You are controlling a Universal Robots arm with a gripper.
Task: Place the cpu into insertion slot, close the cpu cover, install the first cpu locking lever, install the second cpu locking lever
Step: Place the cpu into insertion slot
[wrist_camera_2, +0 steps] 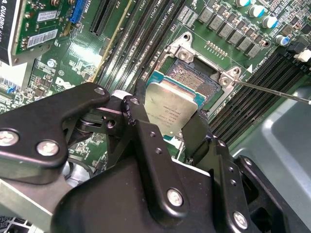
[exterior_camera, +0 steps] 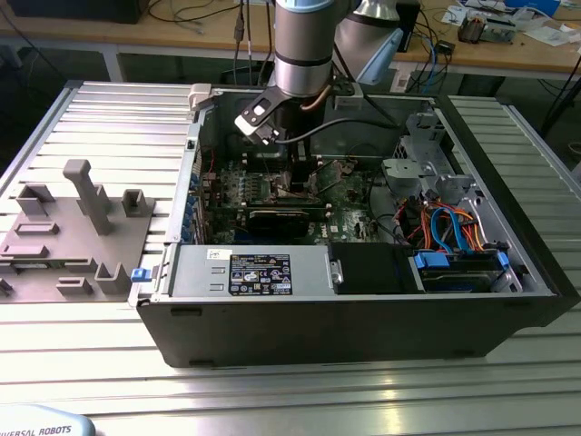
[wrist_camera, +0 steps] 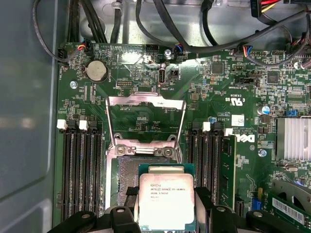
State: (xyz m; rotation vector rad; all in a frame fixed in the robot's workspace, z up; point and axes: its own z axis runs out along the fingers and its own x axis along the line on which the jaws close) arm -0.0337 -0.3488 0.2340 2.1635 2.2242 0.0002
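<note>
On a ribbed aluminium table (exterior_camera: 100, 109), whose slats run across the whole exterior view, an open black computer case (exterior_camera: 363, 309) lies on its side at the middle of the frame. At the left of that frame a grey fixture plate (exterior_camera: 68, 241) with upright blocks rests on the same slats, just beside the case. Along the upper edge a wooden bench (exterior_camera: 182, 41) carries cables and loose gear. From the upper middle the arm (exterior_camera: 304, 45) reaches down into the case, over the green motherboard (wrist_camera: 218, 97). In the second wrist view the gripper (wrist_camera_2: 170, 116) is clamped on the cpu (wrist_camera_2: 171, 108), its black fingers (wrist_camera_2: 141, 121) pressing two opposite edges, silver top facing the camera. In the first wrist view the chip hangs over the insertion slot (wrist_camera: 127, 172), overlapping part of it and not seated. The cpu cover (wrist_camera: 146, 102) stands swung up from one edge of the slot, green board showing through its window
</note>
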